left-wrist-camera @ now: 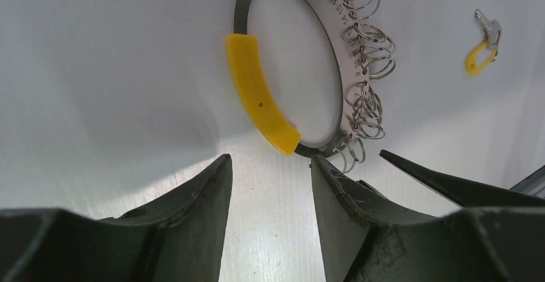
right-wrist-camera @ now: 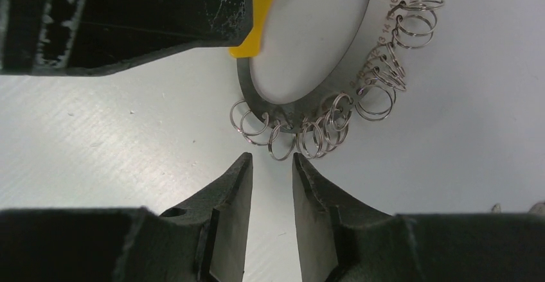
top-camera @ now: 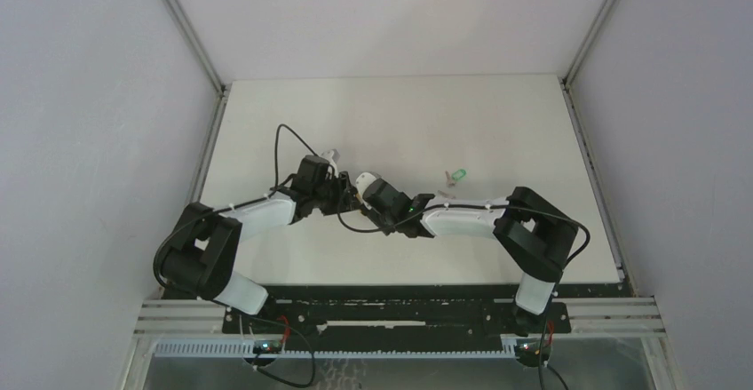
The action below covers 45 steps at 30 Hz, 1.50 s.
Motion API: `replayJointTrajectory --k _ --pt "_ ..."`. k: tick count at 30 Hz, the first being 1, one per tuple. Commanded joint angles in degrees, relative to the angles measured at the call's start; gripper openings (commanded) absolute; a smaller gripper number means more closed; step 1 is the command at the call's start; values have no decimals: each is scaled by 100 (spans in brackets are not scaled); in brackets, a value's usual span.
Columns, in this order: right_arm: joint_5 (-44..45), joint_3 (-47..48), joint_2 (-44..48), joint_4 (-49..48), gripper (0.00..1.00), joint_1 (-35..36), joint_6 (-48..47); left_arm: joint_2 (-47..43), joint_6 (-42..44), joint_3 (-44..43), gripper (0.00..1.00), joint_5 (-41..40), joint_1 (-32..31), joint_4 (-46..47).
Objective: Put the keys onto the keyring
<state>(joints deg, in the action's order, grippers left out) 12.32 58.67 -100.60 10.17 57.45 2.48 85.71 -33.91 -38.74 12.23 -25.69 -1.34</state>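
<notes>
Right gripper point(right-wrist-camera: 272, 158) and left gripper point(left-wrist-camera: 270, 161) both agape, empty — keyring point(left-wrist-camera: 257, 96) on white table point(top-camera: 444, 115), pale walls point(top-camera: 89, 97) around.

The white table point(top-camera: 400, 123) carried a few small things. The keyring point(left-wrist-camera: 257, 92) lay flat near its middle, a grey metal band with a yellow section on one side and a row of little split rings point(left-wrist-camera: 371, 63) threaded along the other. Off to its right lay the green-headed key point(top-camera: 458, 175), and close beside that a second key point(top-camera: 447, 195), its colour too faint to tell
</notes>
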Motion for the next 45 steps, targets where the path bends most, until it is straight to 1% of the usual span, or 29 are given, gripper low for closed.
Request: replayJointTrajectory --k 1,4,14,17,20,22,23,24,27,31,34,38,42,45 --pt "149 201 -118 -150 29 6 -203 -160 -1 16 54 -17 37 134" --pt "133 214 -219 -214 29 9 -237 -153 -1 16 54 -19 40 117" --pt "547 285 -473 -560 26 -5 -577 -159 -5 6 54 -13 64 108" --pt "544 321 -528 -595 16 -21 -635 -209 -63 66 54 19 110 157" --pt "442 333 -443 -549 1 -52 -597 -293 -220 206 54 94 209 332" --pt "187 243 -253 -609 0 -91 -528 -359 -403 326 56 215 309 526" --pt "61 181 -133 -674 0 -112 -482 -380 -566 401 59 280 375 646" --pt "-70 120 10 -726 0 -147 -408 -406 -728 495 61 374 450 828" --pt "-497 -72 477 -964 0 -325 -178 -444 -1341 831 62 760 726 1492" --pt "-793 -246 858 -1162 0 -452 -32 -405 -1979 1084 67 984 778 2108" --pt "-866 -279 954 -1171 0 -459 -9 -301 -2524 1225 68 1161 781 2634" --pt "-909 -367 989 -1230 0 -440 24 -109 -3304 1413 68 1376 778 3627" --pt "-858 -401 923 -1207 0 -398 7 19 -4248 1827 68 1334 778 4915" --pt "-813 -441 908 -1222 0 -361 -9 161 -4648 2020 70 1259 784 5424"
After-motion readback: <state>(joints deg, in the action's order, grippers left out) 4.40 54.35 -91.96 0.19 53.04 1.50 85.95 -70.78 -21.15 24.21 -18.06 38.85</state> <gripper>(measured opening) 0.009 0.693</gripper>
